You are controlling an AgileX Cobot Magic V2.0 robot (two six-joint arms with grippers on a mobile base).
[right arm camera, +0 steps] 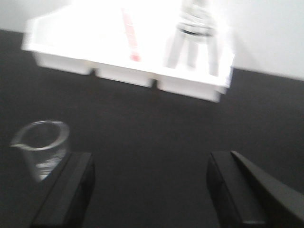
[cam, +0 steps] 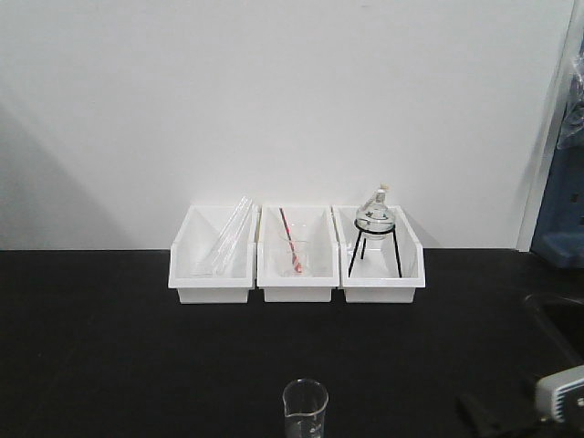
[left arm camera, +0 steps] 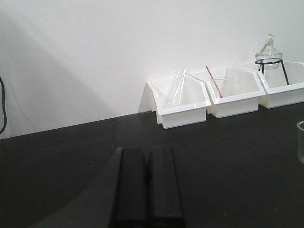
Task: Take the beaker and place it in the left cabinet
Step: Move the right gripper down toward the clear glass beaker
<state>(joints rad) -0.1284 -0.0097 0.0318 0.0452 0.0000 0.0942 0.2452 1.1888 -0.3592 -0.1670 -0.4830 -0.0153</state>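
Over the left part of the black desk (cam: 91, 347), the left fingers (left arm camera: 133, 190) are pressed together, gripping nothing. Along the desk's back edge, against a white wall, we see three white bins in a row. The left bin (cam: 212, 274) holds leaning glass tubes (cam: 228, 239), the middle bin (cam: 297, 278) a glass with a red rod (cam: 290, 242), and the right bin (cam: 381, 278) a round-bottomed flask (cam: 375, 214) on a black tripod (cam: 374, 251). The beaker (cam: 305, 406) stands upright at the middle of the desk's near edge. Toward the near right corner, the right fingers (right arm camera: 66, 190) are spread wide and empty. The beaker sits well to the left of the left-hand one, outside the gap; they do not touch.
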